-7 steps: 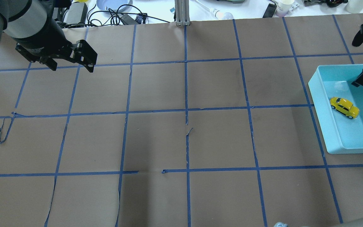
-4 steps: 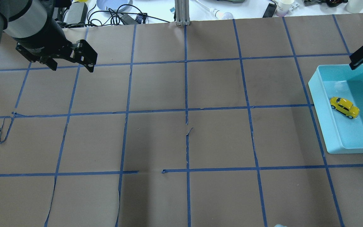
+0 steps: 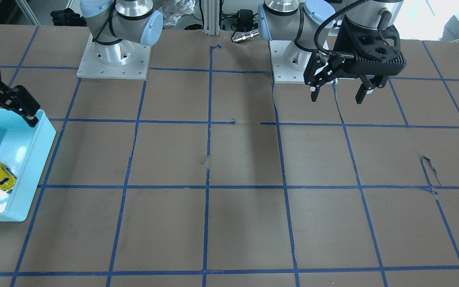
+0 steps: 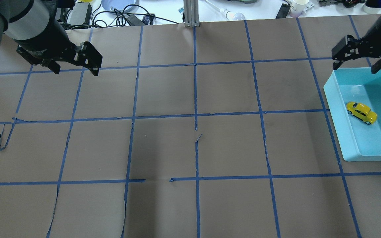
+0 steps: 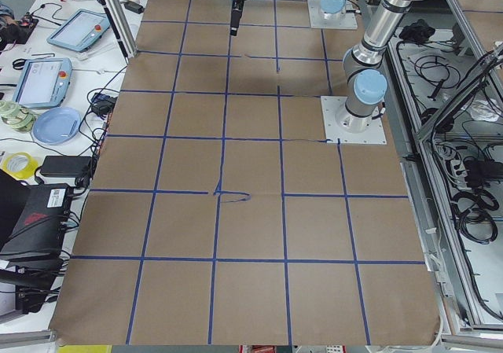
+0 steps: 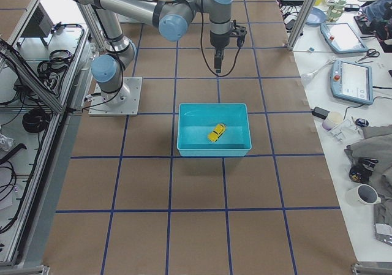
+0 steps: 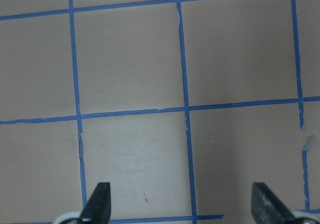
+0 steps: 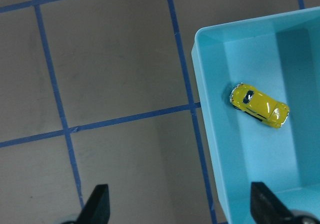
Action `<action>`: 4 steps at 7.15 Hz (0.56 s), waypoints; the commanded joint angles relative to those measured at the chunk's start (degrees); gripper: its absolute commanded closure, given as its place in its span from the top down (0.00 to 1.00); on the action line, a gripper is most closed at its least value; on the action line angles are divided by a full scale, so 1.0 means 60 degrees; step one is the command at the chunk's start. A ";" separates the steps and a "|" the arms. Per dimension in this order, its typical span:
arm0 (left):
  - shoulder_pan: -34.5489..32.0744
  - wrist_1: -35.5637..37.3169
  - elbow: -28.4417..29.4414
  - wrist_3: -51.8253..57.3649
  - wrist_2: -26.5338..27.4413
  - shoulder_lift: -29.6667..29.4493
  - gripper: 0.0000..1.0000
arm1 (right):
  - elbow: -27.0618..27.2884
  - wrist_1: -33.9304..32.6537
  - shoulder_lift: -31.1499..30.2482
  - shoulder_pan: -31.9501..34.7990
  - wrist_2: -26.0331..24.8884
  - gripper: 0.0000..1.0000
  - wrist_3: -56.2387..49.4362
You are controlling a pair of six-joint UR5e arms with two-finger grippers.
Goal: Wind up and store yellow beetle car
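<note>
The yellow beetle car [image 4: 361,112] lies on its wheels inside a light blue bin [image 4: 337,122] at the table's right edge. It also shows in the front view [image 3: 1,175], the right side view [image 6: 215,132] and the right wrist view [image 8: 259,106]. My right gripper [image 4: 356,67] is open and empty. It hangs above the bin's far left corner, apart from the car. My left gripper [image 4: 74,71] is open and empty, above bare table at the far left. In the left wrist view its fingertips [image 7: 97,201] frame only brown paper.
The table is covered in brown paper with a blue tape grid [image 4: 195,115]. Some tape is loose and torn near the middle [image 4: 198,137] and at the left [image 4: 3,138]. Cables, a plate and cups lie beyond the far edge [image 4: 124,13].
My right gripper has risen higher above the bin and now hangs open above its far left corner. The car and my left arm have not moved.
</note>
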 commanded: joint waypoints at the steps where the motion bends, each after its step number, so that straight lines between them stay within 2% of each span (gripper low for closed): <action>1: -0.0002 -0.0010 -0.0001 0.0010 0.0009 0.0000 1.00 | -0.0089 0.0268 -0.0064 0.1264 -0.0009 1.00 0.1535; 4: -0.0002 -0.0010 -0.0001 0.0010 0.0023 0.0000 1.00 | -0.0045 0.0239 0.0228 0.1534 0.0020 1.00 0.1720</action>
